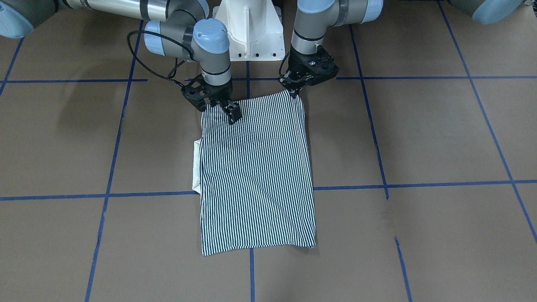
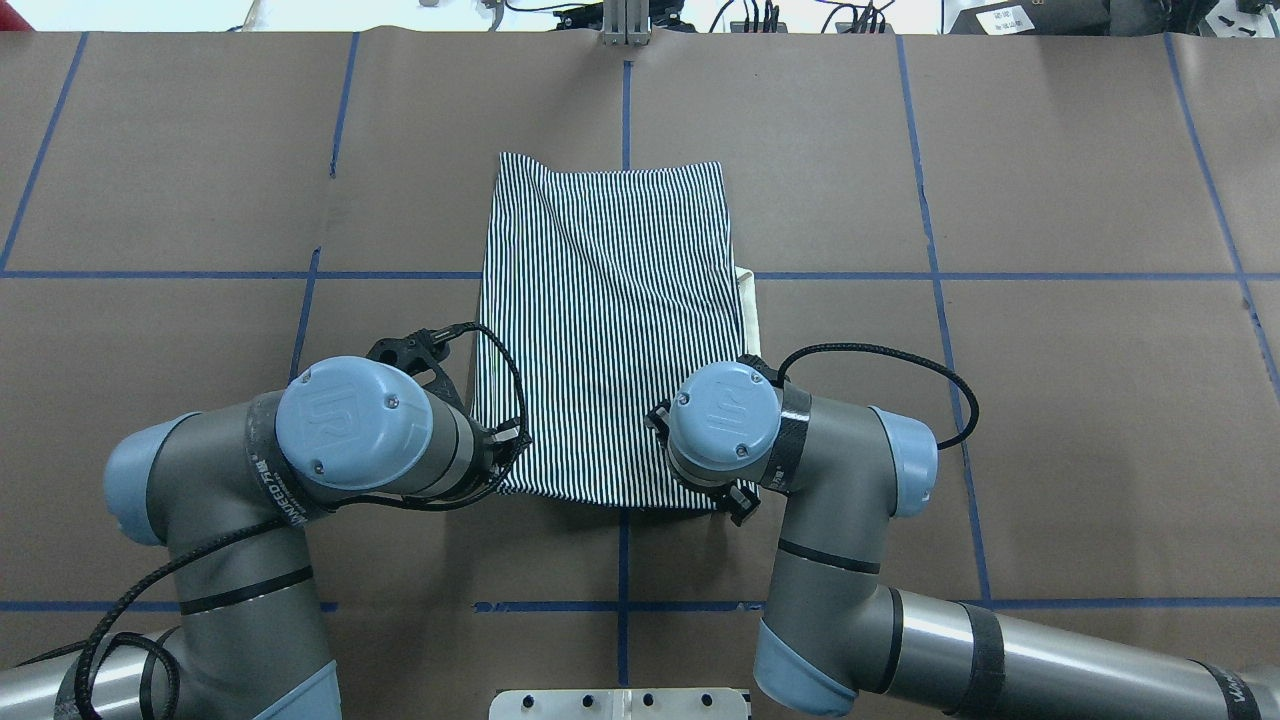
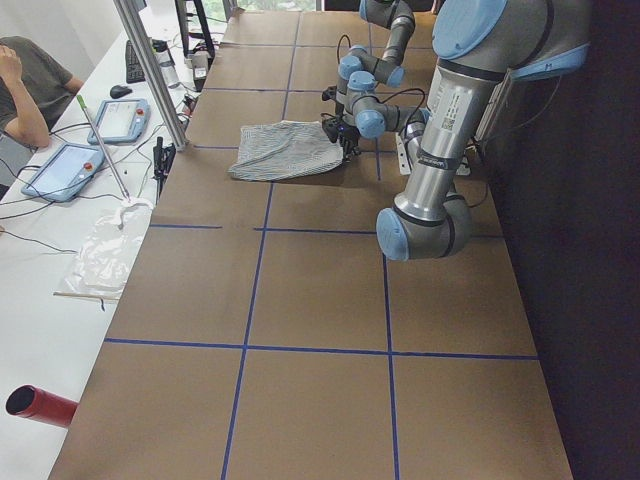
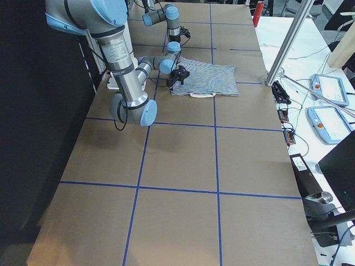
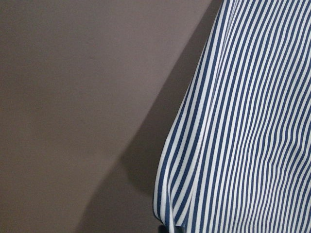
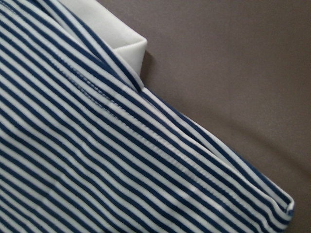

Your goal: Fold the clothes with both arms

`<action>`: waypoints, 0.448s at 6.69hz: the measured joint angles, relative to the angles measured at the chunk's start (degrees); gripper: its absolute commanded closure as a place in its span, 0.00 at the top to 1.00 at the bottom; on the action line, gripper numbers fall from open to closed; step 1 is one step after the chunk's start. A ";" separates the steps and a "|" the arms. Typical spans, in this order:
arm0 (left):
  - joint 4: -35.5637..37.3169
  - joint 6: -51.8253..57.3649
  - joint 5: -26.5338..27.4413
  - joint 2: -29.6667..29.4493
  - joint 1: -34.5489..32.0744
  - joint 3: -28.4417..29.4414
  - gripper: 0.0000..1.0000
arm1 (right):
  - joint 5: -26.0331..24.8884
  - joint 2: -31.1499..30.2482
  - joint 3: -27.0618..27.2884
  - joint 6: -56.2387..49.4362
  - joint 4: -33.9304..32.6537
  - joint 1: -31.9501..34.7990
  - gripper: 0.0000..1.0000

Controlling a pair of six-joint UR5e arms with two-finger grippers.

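Polo shirt (image 1: 256, 176) in thin navy-and-white stripes lies folded into a tall rectangle at the middle of the brown-papered counter (image 1: 419, 138). It straddles the blue tape lines (image 1: 440, 183), and its long side runs away from the robot. A strip of cream collar (image 1: 196, 167) pokes out from under the striped cloth on the robot's right side. The far edge lies flat with a few soft creases. The edge nearest the robot is raised off the counter, and the left wrist view shows a shadow on the paper beneath the cloth there.

Both arms reach down to that near edge. The left claw (image 1: 295, 89) is pinched closed on the shirt's corner on its own side, fingers pointing down. The right claw (image 1: 232, 113) sits just in from the opposite corner, its fingers spread wide at the striped cloth — it does not seem to grip the edge, though the fingertips are small in the front view and hidden under the wrist from overhead. The white pedestal base (image 1: 251, 29) stands between the two arms, just behind the shirt.
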 measured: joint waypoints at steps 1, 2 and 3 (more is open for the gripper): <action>-0.02 0.00 0.00 -0.01 0.01 -0.03 0.00 | 0.02 0.02 -0.28 0.01 0.01 -0.08 0.94; -0.03 0.00 0.00 -0.03 0.01 -0.06 0.00 | 0.14 0.03 -0.36 0.00 -0.03 -0.10 0.49; -0.03 0.00 0.00 -0.02 0.01 -0.08 0.00 | 0.34 0.03 -0.34 0.11 -0.05 -0.12 0.31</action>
